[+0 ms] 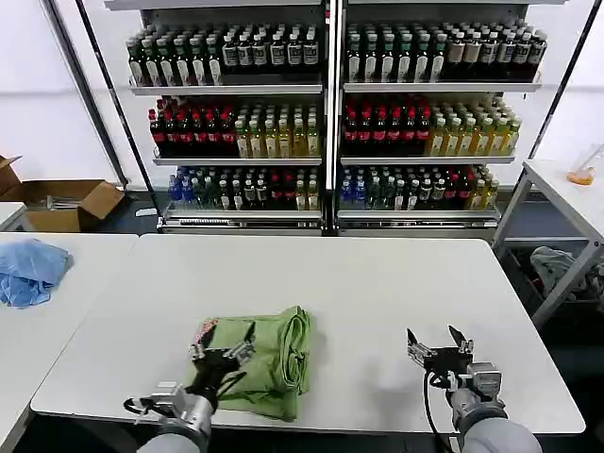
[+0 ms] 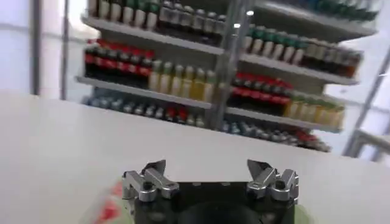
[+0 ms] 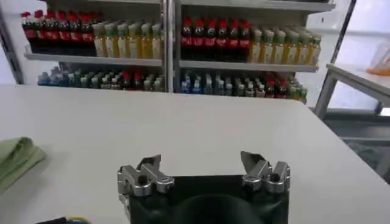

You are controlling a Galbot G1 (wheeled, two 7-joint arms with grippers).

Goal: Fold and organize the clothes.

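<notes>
- The light green shirt (image 1: 267,361) lies folded into a compact bundle on the white table (image 1: 377,283), toward the near edge and left of the table's middle
- Its red-and-white floral patch (image 1: 206,332) peeks out at the left end of the bundle, and the folded edges stack up along the right side
- The left gripper (image 1: 223,353) hovers right over the near left part of the shirt, fingers spread wide with nothing between them
- From the left wrist camera the same left gripper (image 2: 210,172) has both fingertips apart over the table, with a bit of red print (image 2: 109,210) and green cloth just below it
- The right gripper (image 1: 436,342) sits well apart from the shirt, over bare table on the right near the front edge, also spread wide and carrying nothing
- In the right wrist view the right gripper (image 3: 201,164) points out across the tabletop, and a corner of the green shirt (image 3: 17,159) shows off to the side, not touching it
- A light blue cloth (image 1: 30,271) lies crumpled on the neighbouring table (image 1: 57,330) to the left
- Behind the table stand shelves of bottles (image 1: 326,113), and a cardboard box (image 1: 71,203) sits on the floor at the left
</notes>
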